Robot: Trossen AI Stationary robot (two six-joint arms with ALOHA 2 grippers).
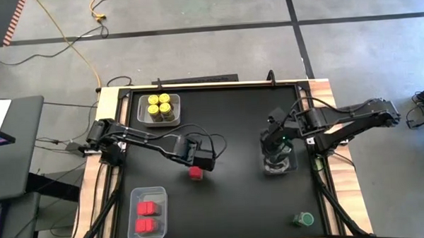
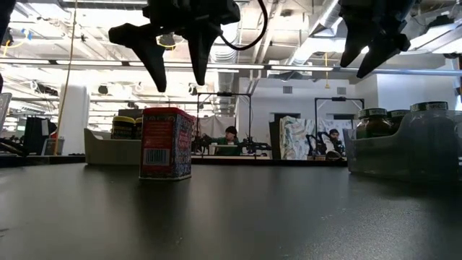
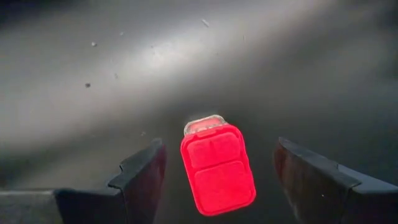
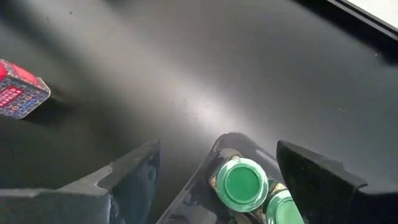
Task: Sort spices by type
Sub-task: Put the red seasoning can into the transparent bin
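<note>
Hovering my left hand (image 3: 214, 177), fingers spread and empty, over the red tin (image 3: 217, 167); I'd descend straight, centred, then clamp its flat sides. My right hand (image 4: 214, 180) waits released above the green-lidded jars (image 4: 240, 182).

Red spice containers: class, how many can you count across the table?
5: four in the clear bin at the table's near left corner, one loose red tin standing on the mat under the left claw. None seem hidden.

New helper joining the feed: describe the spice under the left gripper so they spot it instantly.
On the black table, look near the middle, just below the open left gripper. A red blocky tin stands there alone; the other red tins sit inside a clear bin at the table's front left.
</note>
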